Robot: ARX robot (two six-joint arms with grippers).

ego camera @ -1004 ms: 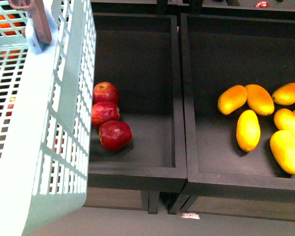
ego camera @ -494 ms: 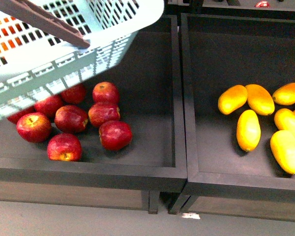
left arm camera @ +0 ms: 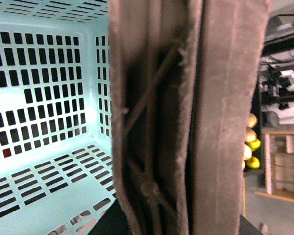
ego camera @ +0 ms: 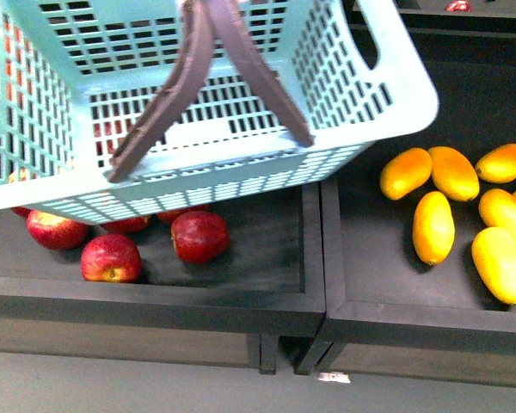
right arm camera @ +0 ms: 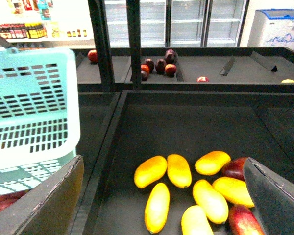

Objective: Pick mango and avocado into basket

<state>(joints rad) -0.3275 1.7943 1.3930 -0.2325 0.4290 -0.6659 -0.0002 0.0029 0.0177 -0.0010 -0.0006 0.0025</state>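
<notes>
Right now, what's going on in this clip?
The basket hangs in the air above the bin of apples, apparently carried by its handles, which fill the left wrist view; the left arm's fingers are hidden. The basket looks empty. The right gripper hovers in front of the mangoes, its fingers spread open, holding nothing.

black display bins (ego camera: 314,301) | grey floor (ego camera: 112,387) | glass-door fridges (right arm camera: 186,22) behind
</notes>
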